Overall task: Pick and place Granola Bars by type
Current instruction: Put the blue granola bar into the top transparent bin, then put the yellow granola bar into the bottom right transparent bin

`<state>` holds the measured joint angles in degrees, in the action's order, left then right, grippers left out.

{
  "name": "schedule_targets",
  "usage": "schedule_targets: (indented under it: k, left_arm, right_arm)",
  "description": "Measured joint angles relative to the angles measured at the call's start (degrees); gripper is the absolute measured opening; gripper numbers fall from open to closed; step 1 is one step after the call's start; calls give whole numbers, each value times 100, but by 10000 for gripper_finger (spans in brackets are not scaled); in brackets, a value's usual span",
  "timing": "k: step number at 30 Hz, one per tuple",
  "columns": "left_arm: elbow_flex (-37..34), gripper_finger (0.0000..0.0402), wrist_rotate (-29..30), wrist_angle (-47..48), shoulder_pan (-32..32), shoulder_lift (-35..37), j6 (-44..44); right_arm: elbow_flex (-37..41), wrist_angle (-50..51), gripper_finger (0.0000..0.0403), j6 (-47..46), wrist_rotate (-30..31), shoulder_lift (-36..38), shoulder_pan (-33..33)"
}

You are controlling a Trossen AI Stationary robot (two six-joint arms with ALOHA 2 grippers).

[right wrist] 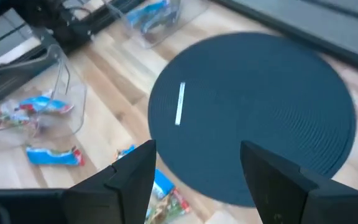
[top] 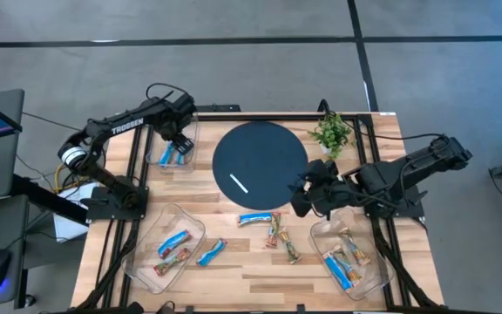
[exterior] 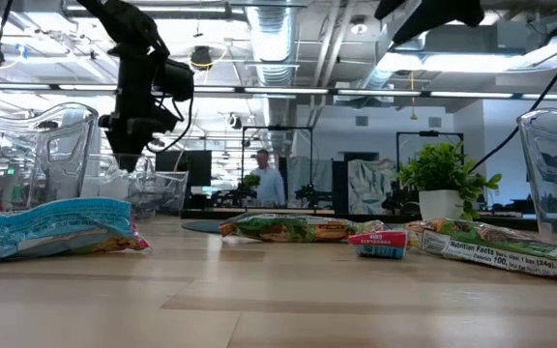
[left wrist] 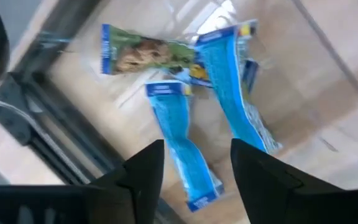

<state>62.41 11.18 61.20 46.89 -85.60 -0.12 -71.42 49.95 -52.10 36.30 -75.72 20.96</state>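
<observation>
Granola bars lie in several places. Two blue bars (left wrist: 182,137) (left wrist: 232,93) and a green one (left wrist: 148,56) rest flat in the far-left clear tray (top: 174,150). My left gripper (left wrist: 197,165) (top: 178,139) hangs open above that tray, its fingers on either side of one blue bar without touching it. Loose on the wood are a blue bar (top: 255,218), two multicoloured bars (top: 275,228) (top: 291,252) and another blue one (top: 212,251). My right gripper (right wrist: 197,174) (top: 308,196) is open, raised over the near-right rim of the dark round mat (top: 260,161).
A thin white stick (top: 239,183) lies on the mat. The near-left tray (top: 168,249) holds blue and red bars, and the near-right tray (top: 349,257) holds blue and tan ones. A small potted plant (top: 332,133) stands at the far right. Bare wood lies along the near edge.
</observation>
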Motion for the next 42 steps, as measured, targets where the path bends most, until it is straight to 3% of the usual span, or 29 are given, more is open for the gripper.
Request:
schedule_targets:
  k: [6,14,19,25,33,42]
  left_arm:
    - [0,189,-1088,16,-6,636,68]
    - [4,190,-2066,-31,-316,2370,403]
    - [4,190,-2095,-274,-483,3348,510]
    - [4,190,-1956,-562,-485,4061,509]
    - [4,190,-1937,-524,-483,4342,527]
    - [4,190,-1952,-543,-483,4321,941]
  right_arm:
    - [117,-367,224,13,-754,-145,-178]
    - [216,-895,224,249,-1379,-739,-106]
    - [212,-1012,224,149,-2173,-1355,-112]
    - [219,-1107,224,-132,-2720,-1967,-121]
    - [184,-1235,224,-1541,-3540,-2413,-107]
    - [177,-1037,224,-2724,-3621,-2675,113]
